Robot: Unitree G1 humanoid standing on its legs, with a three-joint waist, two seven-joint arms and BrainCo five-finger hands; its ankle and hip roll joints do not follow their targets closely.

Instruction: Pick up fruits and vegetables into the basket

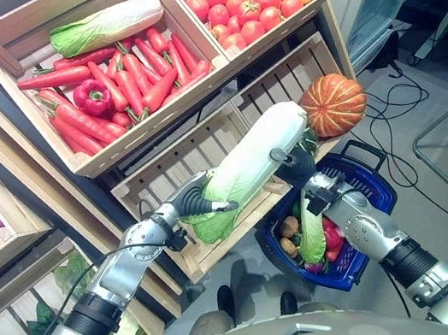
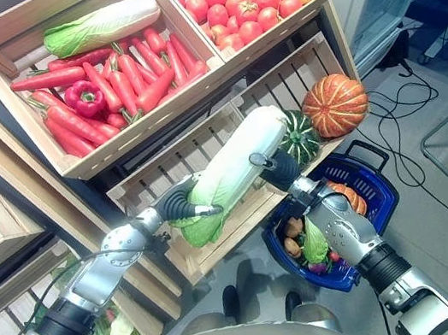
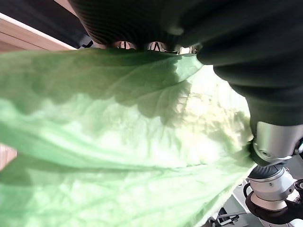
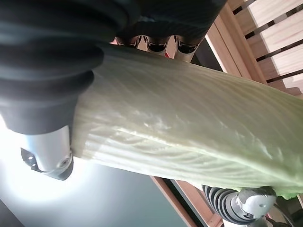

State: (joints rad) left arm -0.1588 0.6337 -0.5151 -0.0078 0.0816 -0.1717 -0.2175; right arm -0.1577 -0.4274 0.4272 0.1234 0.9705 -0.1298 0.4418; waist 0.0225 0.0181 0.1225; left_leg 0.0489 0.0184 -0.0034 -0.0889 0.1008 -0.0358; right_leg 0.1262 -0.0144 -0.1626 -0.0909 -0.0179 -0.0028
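So both hands are on one long napa cabbage (image 1: 249, 163), held in the air in front of the lower crate (image 1: 195, 151) and just above the blue basket (image 1: 375, 184). The left hand (image 1: 196, 198) is wrapped round the leafy green end, fingers curled into the leaves, and the right hand (image 2: 279, 168) is clamped on the pale stalk part nearer the white tip; its wrist view has the fingers (image 4: 156, 45) hooked over the top of the cabbage. Two hands makes sense to me, since the thing is long and would probably swing from one end. It sits tilted, white end up toward the orange pumpkin (image 1: 332, 103), with a dark green squash (image 2: 298, 137) just behind it in the crate. The basket already holds some produce, including a leafy green and a few small brownish bits, so space looks tight. My guess is the cabbage needs to go in end-first or at an angle. The upper crates with the carrots (image 1: 118, 82), a red pepper (image 1: 91, 96) and tomatoes (image 1: 234, 1) are well apart from all this.
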